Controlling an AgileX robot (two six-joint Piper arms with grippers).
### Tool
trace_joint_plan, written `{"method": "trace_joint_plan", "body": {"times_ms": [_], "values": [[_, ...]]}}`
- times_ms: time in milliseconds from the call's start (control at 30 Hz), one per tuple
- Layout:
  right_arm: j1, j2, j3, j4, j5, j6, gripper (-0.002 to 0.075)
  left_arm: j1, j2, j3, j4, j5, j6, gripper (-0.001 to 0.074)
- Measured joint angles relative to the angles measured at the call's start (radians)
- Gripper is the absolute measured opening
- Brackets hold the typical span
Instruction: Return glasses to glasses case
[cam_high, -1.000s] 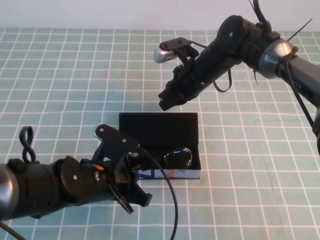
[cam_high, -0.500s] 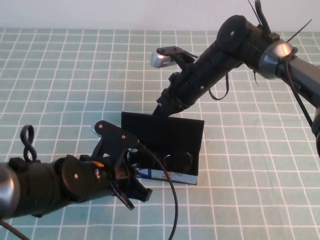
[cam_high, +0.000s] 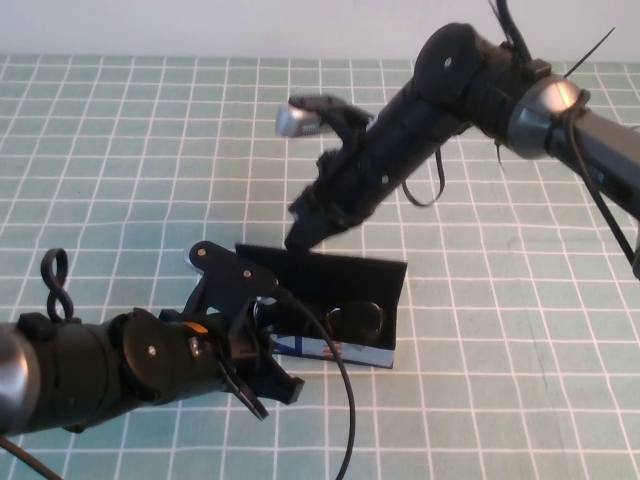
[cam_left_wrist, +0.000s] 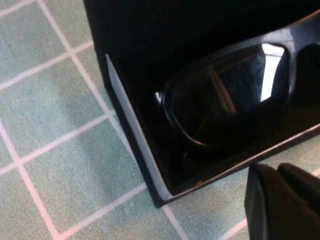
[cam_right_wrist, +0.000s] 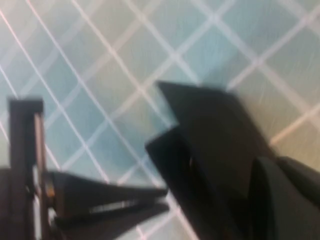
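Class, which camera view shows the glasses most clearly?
The left wrist view: one lens of the glasses fills the glasses case. The high view shows part of the frame behind the left claw; the right claw is at the lid. The right wrist view shows none.

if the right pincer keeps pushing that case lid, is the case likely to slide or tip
Probably slide a little. The glasses case is a low, flat-bottomed box, so tipping looks unlikely. It looks light, holding only the glasses, and the left pincer beside it isn't holding it. The lid looks stiff and hinged, so under the right pincer it should swing, not bend.
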Motion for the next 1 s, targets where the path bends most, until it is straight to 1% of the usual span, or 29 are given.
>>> {"method": "trace_joint_plan", "body": {"times_ms": [167,267,433,567,667,733,867,933,1000], "values": [[0.034,-0.008,0.099,-0.041,0.0,0.006,-0.0011,0.0,0.0,0.0,0.0,0.008,0.0,0.0001],[0.038,-0.008,0.131,-0.054,0.002,0.006,-0.0011,0.0,0.0,0.0,0.0,0.035,0.01,0.0001],[0.038,-0.006,0.138,-0.078,0.0,-0.001,-0.0011,0.0,0.0,0.0,0.002,0.127,0.133,0.0001],[0.038,-0.006,0.138,-0.09,0.0,-0.04,-0.0011,0.0,-0.005,0.0,0.004,0.26,0.281,0.0001],[0.038,-0.016,0.139,-0.119,0.0,-0.067,-0.0011,0.0,-0.048,0.0,0.019,0.37,0.393,0.0001],[0.032,-0.043,0.143,-0.137,0.0,-0.074,-0.0011,-0.001,-0.092,0.0,0.04,0.424,0.434,0.0001],[0.002,-0.147,0.145,-0.151,-0.004,-0.078,-0.0011,0.004,-0.214,-0.03,0.178,0.557,0.454,0.0001],[-0.016,-0.217,0.145,-0.155,-0.008,-0.08,-0.0011,0.022,-0.277,-0.075,0.272,0.683,0.431,0.0001],[-0.036,-0.303,0.145,-0.17,-0.002,-0.08,-0.0011,0.057,-0.328,-0.147,0.39,0.866,0.374,0.0001]]}}
